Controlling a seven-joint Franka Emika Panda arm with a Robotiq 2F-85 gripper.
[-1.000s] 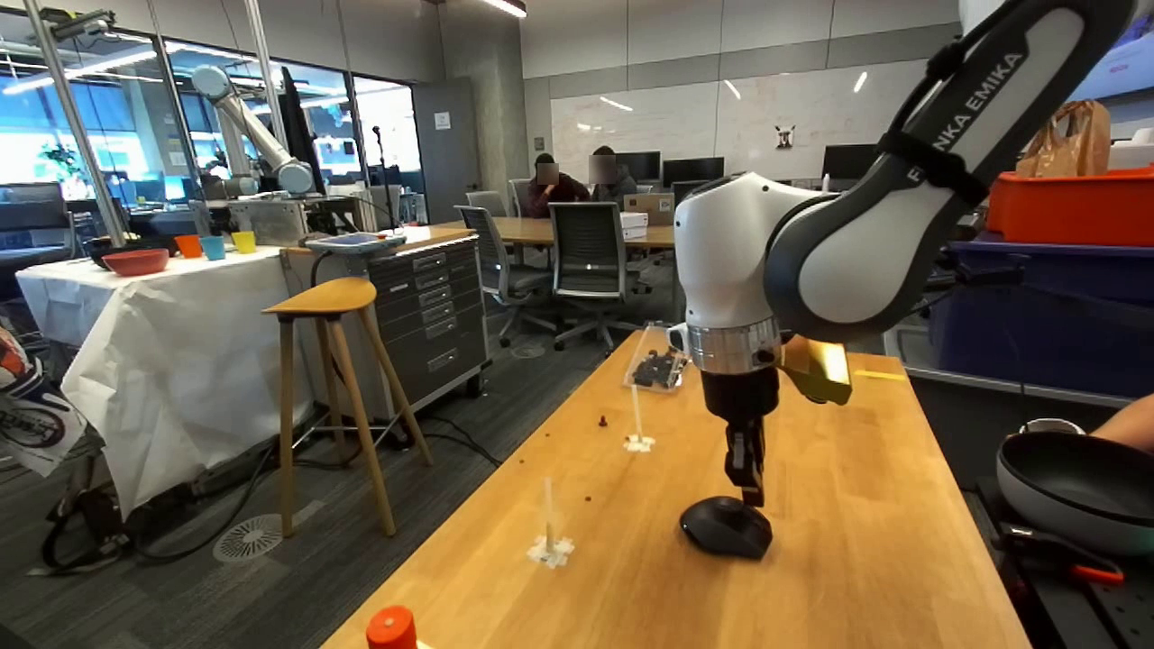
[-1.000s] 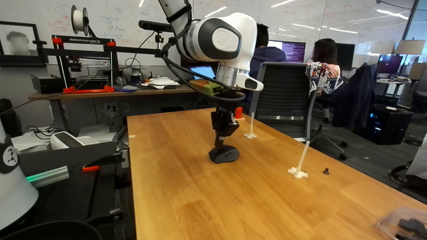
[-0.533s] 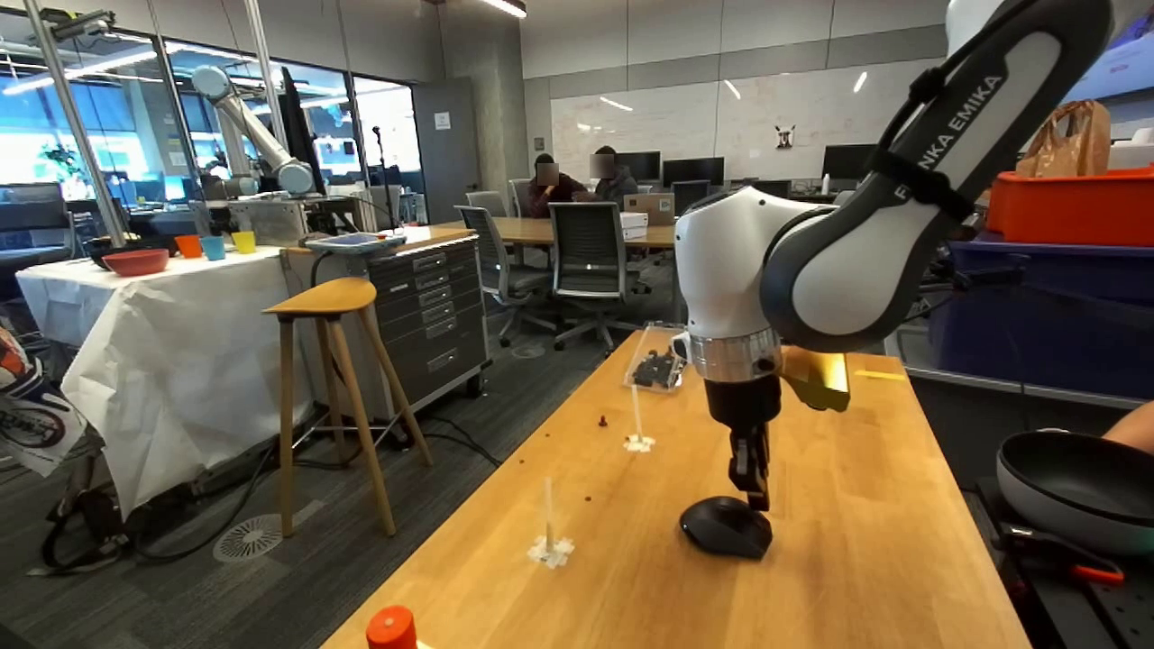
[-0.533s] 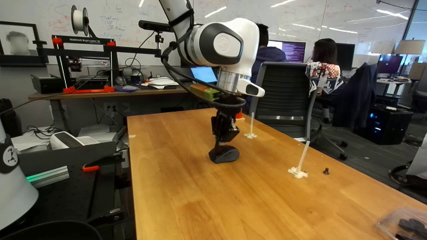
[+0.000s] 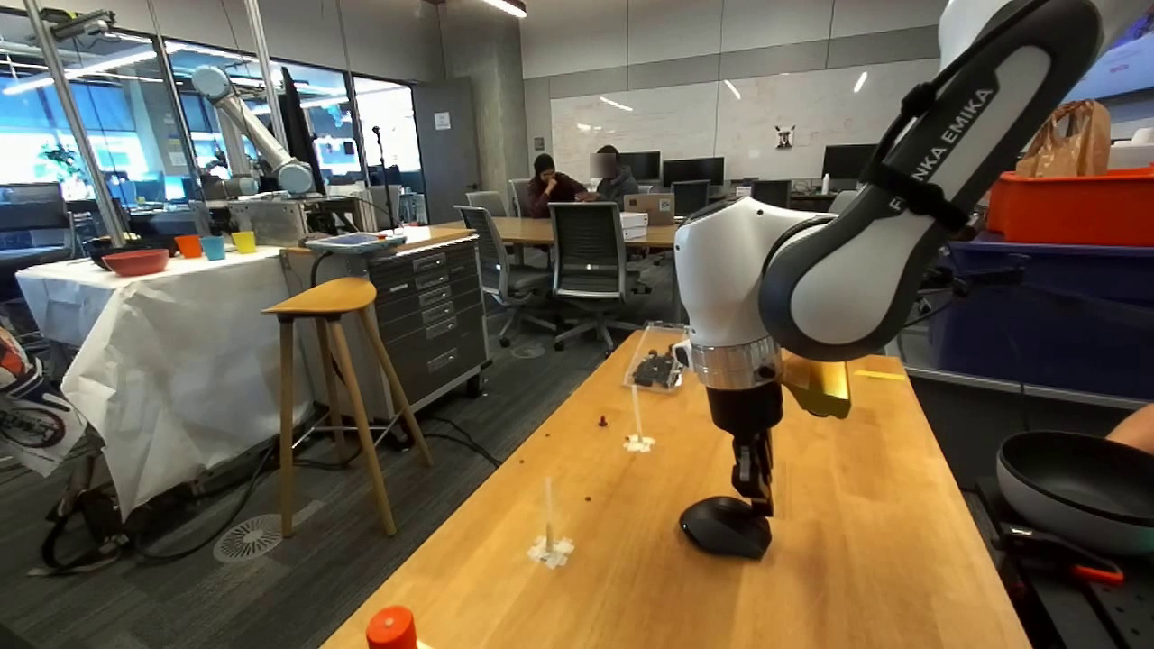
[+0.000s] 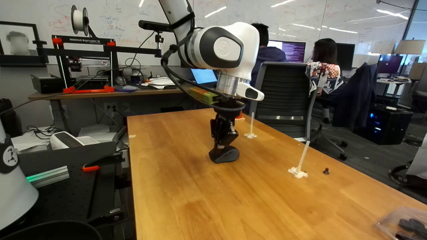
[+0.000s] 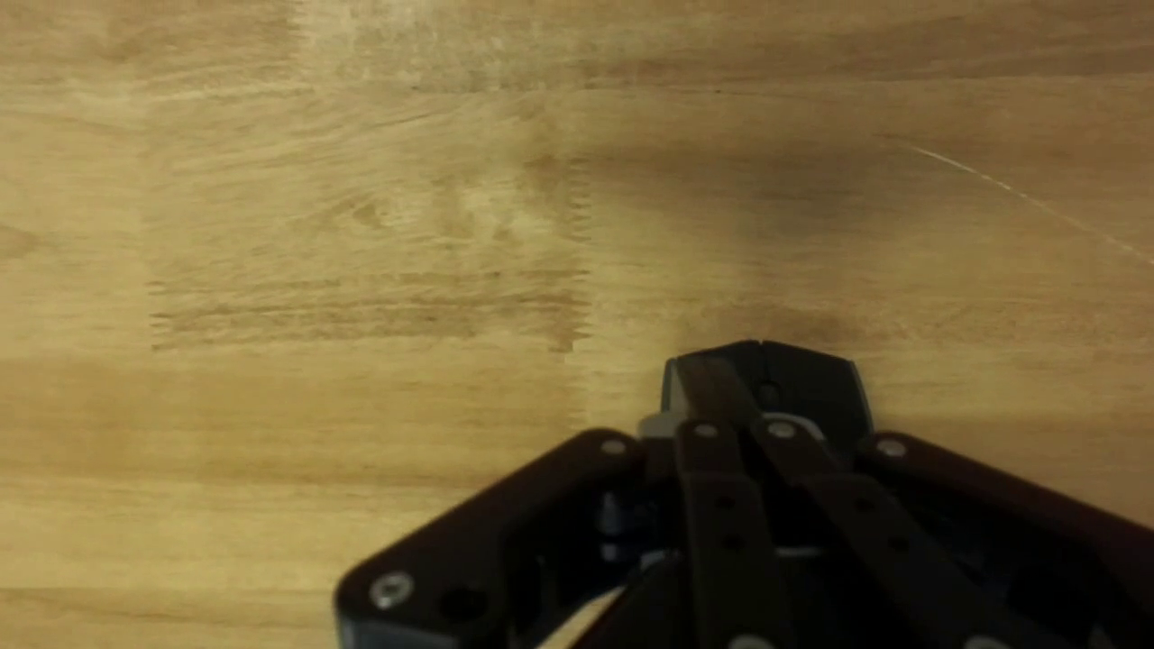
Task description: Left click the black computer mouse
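The black computer mouse (image 5: 718,534) sits upright on the wooden table (image 5: 847,568), flat on its base between the long edges, a low, rounded dome humped toward one end. In the wrist view only its front part shows: a thin seam splits the two buttons (image 7: 819,388), a paler line runs along each side, and what is probably the scroll wheel (image 7: 768,394) sits dark in the seam

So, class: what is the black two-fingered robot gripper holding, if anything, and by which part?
Nothing: the gripper is shut, pointing down at the rounded, matte black computer mouse, not clasping it.
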